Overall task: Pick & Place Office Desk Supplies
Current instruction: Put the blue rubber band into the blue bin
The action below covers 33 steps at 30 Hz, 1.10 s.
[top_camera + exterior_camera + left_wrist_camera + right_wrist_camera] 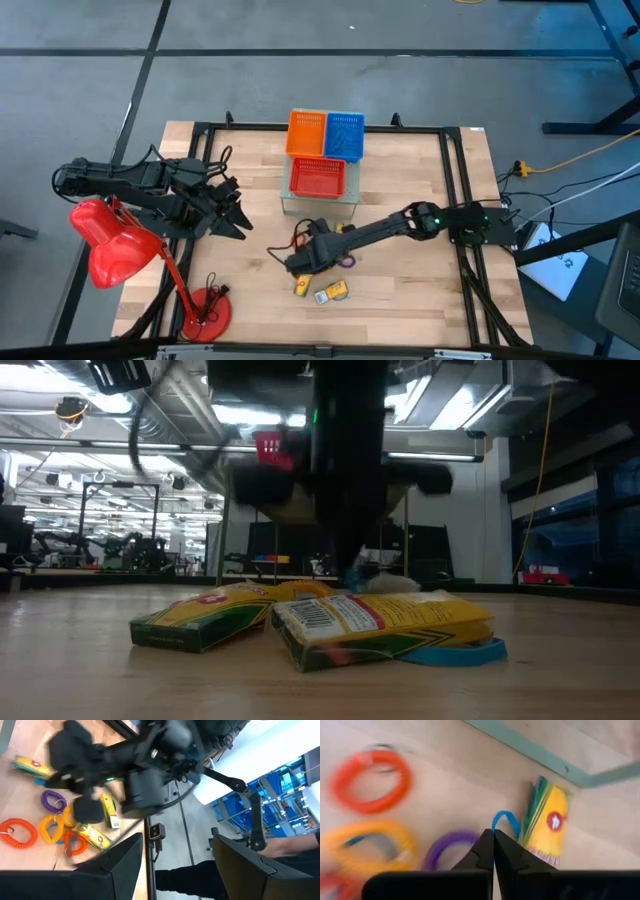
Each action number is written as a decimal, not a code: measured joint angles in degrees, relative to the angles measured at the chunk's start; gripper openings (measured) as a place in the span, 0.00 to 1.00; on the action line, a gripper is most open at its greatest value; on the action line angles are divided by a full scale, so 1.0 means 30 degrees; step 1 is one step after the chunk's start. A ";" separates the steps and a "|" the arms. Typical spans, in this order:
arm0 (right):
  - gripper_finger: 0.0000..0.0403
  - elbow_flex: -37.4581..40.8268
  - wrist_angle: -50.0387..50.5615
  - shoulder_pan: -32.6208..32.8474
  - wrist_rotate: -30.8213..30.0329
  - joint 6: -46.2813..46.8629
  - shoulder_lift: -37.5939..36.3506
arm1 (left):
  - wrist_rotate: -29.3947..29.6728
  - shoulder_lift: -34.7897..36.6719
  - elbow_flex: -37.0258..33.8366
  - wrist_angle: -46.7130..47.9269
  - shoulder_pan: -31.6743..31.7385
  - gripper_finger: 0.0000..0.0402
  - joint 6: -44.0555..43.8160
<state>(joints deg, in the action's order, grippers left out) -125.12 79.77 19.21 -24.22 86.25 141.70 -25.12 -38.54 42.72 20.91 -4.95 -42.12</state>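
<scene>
Mid-worktop (420, 300), right hand (493, 836) fingers together, pinching blue loop (506, 821) beside yellow box (551, 822). Left hand (232, 212) waits w/ fingers apart near red lamp (115, 245).

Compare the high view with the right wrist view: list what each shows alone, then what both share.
High view only: orange, blue and red mesh baskets, red desk lamp, the waiting left hand.
Right wrist view only: shut fingertips pinching a blue loop, with orange and yellow loops.
Both: right hand, purple loop, yellow box.
</scene>
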 joint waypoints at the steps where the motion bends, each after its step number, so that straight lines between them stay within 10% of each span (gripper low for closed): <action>1: 0.01 -0.0007 -0.0001 0.0273 -0.0151 0.0462 -0.0240 | -0.0003 0.0000 0.0000 0.0000 0.0000 0.60 0.0044; 10: 0.00 -0.0980 0.0864 0.2764 -0.1719 0.4137 -0.1506 | 0.0007 0.0000 0.0000 0.0000 0.0000 0.60 0.0402; 20: 0.00 -0.3190 0.3402 0.2950 -0.8000 0.5489 -0.3176 | 0.0051 0.0000 0.0000 -0.0015 -0.0061 0.60 0.0532; 33: 0.00 -0.3234 0.3414 -0.2576 -1.1392 -0.2172 -0.7945 | 0.1514 0.0007 0.0000 0.0278 -0.1205 0.60 0.1816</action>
<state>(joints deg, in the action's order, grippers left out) -134.82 90.01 11.48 -58.40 79.74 117.87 -20.58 -38.52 42.72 21.74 -8.57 -36.67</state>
